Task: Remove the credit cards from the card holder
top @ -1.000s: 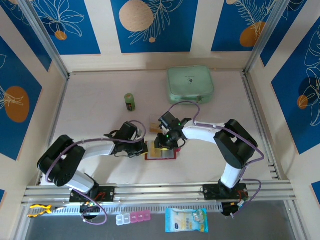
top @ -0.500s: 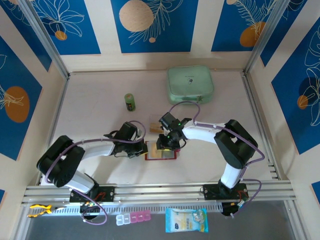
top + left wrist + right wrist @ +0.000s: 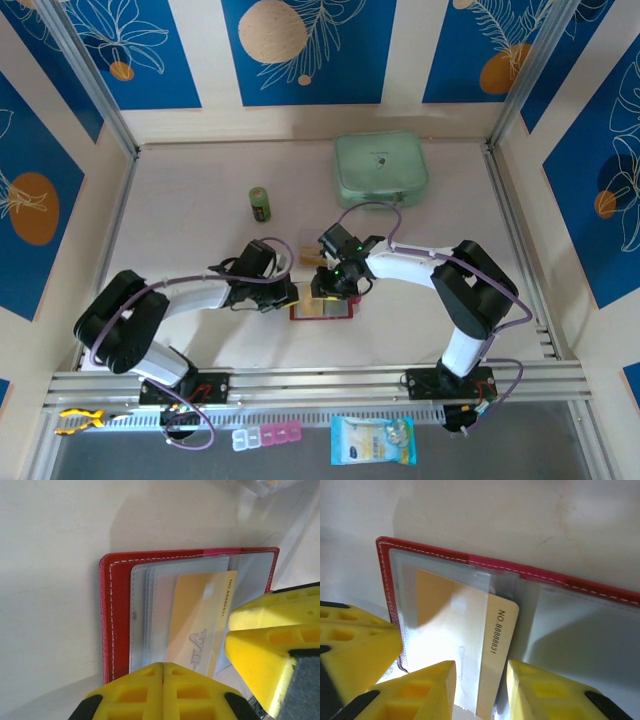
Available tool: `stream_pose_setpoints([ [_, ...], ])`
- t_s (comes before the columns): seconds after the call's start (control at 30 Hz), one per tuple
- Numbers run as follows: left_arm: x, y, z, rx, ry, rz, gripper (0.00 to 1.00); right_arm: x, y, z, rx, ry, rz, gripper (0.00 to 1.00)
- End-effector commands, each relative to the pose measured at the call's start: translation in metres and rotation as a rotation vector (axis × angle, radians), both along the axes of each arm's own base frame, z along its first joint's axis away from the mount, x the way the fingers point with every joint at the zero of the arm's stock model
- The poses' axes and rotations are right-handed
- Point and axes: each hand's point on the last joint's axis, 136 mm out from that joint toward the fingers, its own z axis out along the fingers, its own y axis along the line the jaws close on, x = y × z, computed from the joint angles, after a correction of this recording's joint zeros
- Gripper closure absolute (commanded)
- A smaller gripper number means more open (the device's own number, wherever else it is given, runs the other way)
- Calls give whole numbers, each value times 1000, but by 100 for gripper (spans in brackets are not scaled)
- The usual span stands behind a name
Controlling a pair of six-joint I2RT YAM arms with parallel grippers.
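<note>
Nudged both tools only a hair since a second ago. Holding right tool part-spread astride the free end of the card, no clear pinch. Keeping left tool pressed together on the edge of the open holder, flat on the table between them. Could drag the holder along or skid off the card: slick plastic, light hold-down.

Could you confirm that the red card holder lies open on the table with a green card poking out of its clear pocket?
Not quite: the card is yellow, not green, as the right wrist view shows. The red card holder does lie open on the table.
</note>
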Motion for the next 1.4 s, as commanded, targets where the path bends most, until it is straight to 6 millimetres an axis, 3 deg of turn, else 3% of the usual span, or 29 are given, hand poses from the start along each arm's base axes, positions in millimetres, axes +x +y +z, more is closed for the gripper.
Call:
stream_pose_setpoints([
  [0.0, 4, -6, 1, -20, -1, -14, 97, -4, 8, 8, 48, 20, 2, 67],
  [0.43, -6, 7, -18, 52, 41, -8, 97, -9, 9, -6, 59, 62, -3, 69],
  [0.77, -5, 6, -17, 49, 41, -11, 97, -5, -7, -16, -19, 48, -9, 68],
  [1.37, -5, 7, -14, 48, 37, -5, 98, 12, -2, -1, 4, -21, 17, 68],
])
